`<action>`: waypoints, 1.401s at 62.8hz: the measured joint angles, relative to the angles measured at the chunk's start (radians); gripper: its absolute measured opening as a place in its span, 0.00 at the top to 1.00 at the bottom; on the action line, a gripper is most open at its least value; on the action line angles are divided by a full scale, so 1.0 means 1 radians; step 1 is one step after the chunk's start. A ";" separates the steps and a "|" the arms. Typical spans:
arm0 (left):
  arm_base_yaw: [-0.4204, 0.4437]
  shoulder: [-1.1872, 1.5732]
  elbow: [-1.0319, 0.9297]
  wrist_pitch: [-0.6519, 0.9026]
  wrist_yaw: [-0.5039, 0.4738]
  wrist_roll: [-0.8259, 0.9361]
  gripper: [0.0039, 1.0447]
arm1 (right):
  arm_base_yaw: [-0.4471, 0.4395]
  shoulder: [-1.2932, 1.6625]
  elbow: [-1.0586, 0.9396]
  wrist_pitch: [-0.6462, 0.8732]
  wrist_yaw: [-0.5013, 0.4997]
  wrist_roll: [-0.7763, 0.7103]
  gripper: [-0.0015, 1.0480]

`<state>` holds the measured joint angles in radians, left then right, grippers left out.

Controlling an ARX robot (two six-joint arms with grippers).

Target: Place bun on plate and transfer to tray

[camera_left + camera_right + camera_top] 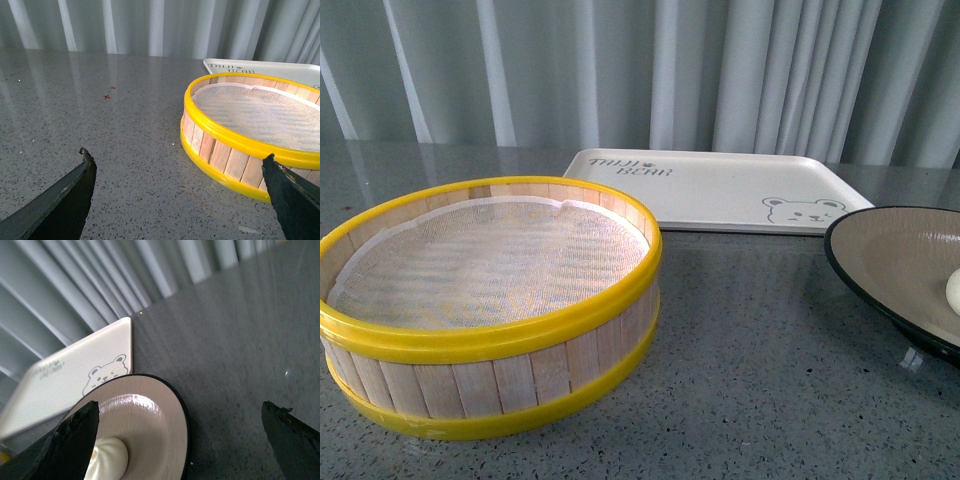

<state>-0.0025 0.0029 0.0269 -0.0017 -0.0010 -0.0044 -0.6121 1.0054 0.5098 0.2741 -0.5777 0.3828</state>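
The cream-white bun (pixel 107 459) lies on the beige plate (pixel 150 415) with a black rim; in the front view the bun (pixel 953 291) is cut off at the right edge on the plate (pixel 880 250). The cream tray (pixel 720 190) with a bear face lies at the back, just behind the plate, and also shows in the right wrist view (pixel 75 375). My right gripper (pixel 180 412) is open, above the plate's edge and the table, holding nothing. My left gripper (pixel 177 160) is open and empty over the bare table beside the steamer basket. Neither gripper shows in the front view.
A yellow-rimmed wooden steamer basket (pixel 490 300) with a white mesh liner stands at the front left, and also shows in the left wrist view (pixel 250 135). The table (pixel 770 380) is grey speckled stone. A pleated grey curtain (pixel 620 70) hangs behind.
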 joint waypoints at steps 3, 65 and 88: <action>0.000 0.000 0.000 0.000 0.000 0.000 0.06 | -0.047 0.084 0.026 -0.004 -0.042 0.117 0.08; 0.000 0.000 0.000 0.000 0.000 0.000 0.06 | 0.216 0.362 0.058 -0.036 -0.042 0.594 0.48; 0.000 0.000 0.000 0.000 0.000 0.000 0.06 | 0.215 0.362 0.056 -0.037 -0.049 0.592 0.97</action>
<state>-0.0025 0.0029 0.0269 -0.0017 -0.0006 -0.0044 -0.3973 1.3674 0.5663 0.2367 -0.6266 0.9745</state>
